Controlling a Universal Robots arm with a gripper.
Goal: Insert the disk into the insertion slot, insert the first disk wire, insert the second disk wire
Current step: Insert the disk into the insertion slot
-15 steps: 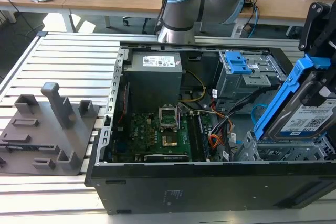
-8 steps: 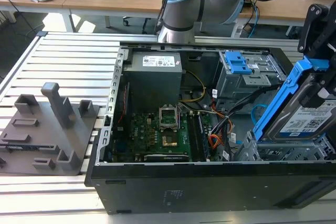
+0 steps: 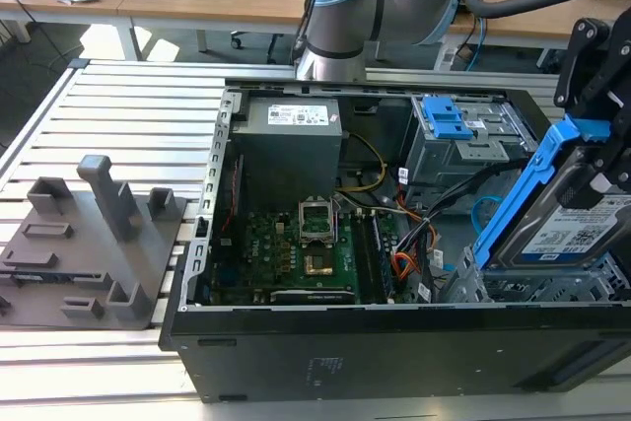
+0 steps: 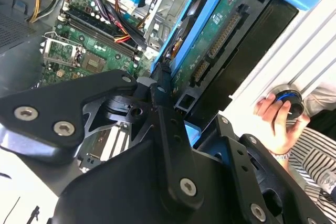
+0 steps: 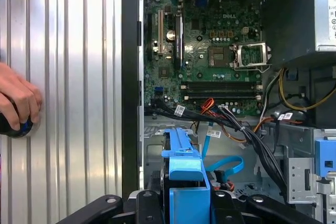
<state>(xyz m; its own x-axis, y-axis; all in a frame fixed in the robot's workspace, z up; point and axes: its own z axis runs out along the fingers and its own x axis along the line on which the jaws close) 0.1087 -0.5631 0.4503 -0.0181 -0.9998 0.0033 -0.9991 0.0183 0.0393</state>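
Disk (image 3: 577,229) in its blue carrier hangs tilted at the exterior view's right, low over the perforated grey insertion slot (image 3: 532,288) and not yet seated. The gripper (image 3: 596,130) holds it from above. In the second wrist view, the black fingers (image 4: 168,129) are clamped on the carrier's edges. In the first wrist view, the light-blue second disk wire (image 5: 228,167) loops loose inside the case, so I judge both wires remain to be plugged. A person's hand (image 5: 18,100) rests on the slatted surface (image 5: 79,77).
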